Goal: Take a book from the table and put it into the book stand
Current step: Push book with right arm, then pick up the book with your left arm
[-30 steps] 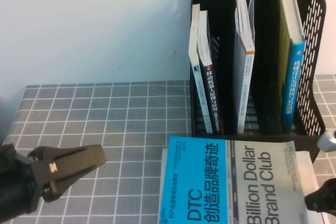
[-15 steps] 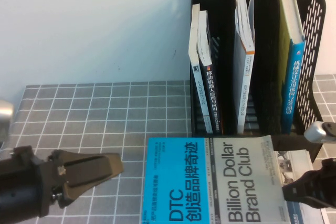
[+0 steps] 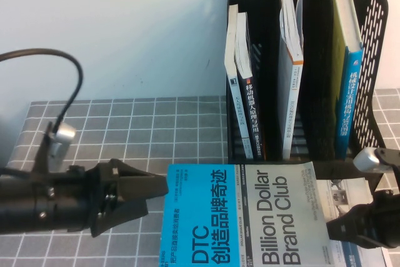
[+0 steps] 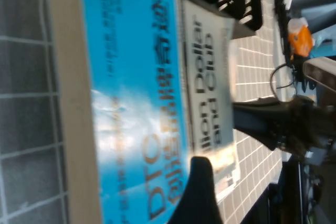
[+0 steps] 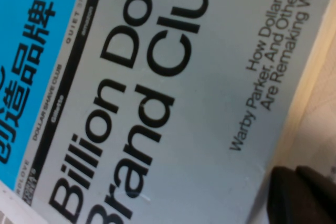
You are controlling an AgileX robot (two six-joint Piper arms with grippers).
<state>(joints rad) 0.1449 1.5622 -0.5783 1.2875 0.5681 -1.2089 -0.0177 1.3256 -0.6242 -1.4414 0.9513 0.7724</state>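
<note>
The book [image 3: 250, 217], half bright blue "DTC", half grey "Billion Dollar Brand Club", lies at the front of the grid-cloth table [image 3: 125, 123], just before the black book stand [image 3: 369, 29]. My left gripper [image 3: 156, 195] reaches in from the left, open, its tips at the book's left edge. In the left wrist view one finger [image 4: 199, 192] shows over the cover [image 4: 131, 103]. My right gripper [image 3: 336, 229] is shut and sits against the book's right edge. The right wrist view shows its fingertips [image 5: 299, 192] beside the grey cover [image 5: 157, 103].
The stand holds upright books: two in its left compartment [image 3: 244, 92], a white one in the middle [image 3: 290, 73], a blue one at the right [image 3: 351, 85]. A white picture book [image 3: 342, 199] lies under the book's right side. Open cloth spreads at the left.
The book has slid left, with the right gripper following against its right edge. My left gripper has advanced right to the book's left edge.
</note>
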